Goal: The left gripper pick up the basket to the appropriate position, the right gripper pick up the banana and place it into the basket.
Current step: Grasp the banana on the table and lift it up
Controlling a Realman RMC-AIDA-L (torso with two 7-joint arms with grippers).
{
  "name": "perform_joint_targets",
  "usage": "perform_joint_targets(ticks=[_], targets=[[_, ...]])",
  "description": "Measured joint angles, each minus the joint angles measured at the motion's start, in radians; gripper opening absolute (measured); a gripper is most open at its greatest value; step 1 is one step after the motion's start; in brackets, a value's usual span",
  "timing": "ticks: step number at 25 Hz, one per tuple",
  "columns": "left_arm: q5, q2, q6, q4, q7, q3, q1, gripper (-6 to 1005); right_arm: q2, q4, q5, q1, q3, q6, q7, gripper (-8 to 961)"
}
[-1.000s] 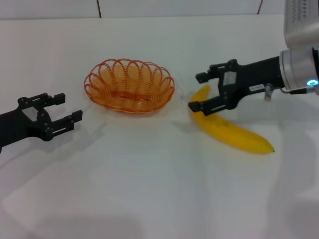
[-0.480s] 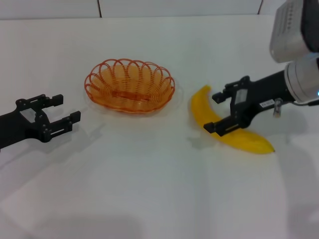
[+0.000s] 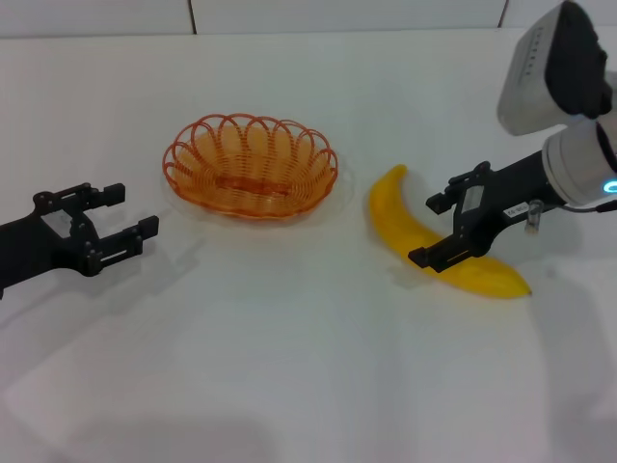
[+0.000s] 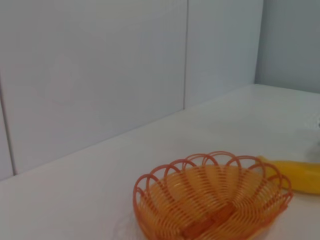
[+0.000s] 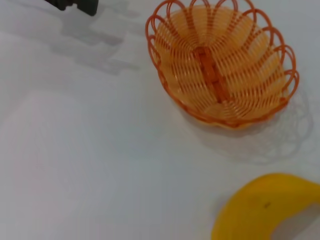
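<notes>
A white table (image 3: 289, 367) carried the orange wire basket (image 3: 251, 166), which sat upright and empty toward the far side. The yellow banana (image 3: 424, 236) lay flat on the table to the right of the basket, apart from it, its curved end nearest the rim. The right claw (image 3: 439, 230) stood spread wide astride the banana's middle, one finger on each side, not closed on the fruit. The left claw (image 3: 111, 221) hovered to the left of the basket, well apart from it, its fingers parted and holding nothing.
</notes>
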Motion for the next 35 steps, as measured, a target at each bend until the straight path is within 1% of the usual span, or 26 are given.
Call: perform_joint_targets(ticks=[4,14,21,35], targets=[[0.003,0.0,0.0,0.0,0.0,0.003,-0.002,668,0.001,0.038,-0.013,0.021,-0.003,0.003,0.001,852],[0.005,0.0,0.0,0.0,0.0,0.004,-0.005,668,-0.002,0.081,-0.022,0.051,-0.01,0.023,0.002,851],[0.005,0.0,0.0,-0.001,0.0,0.004,-0.006,668,-0.003,0.161,-0.046,0.092,-0.014,0.055,0.003,851],[0.005,0.0,0.0,-0.012,0.005,0.004,-0.011,668,-0.003,0.174,-0.056,0.099,-0.015,0.065,0.01,852]])
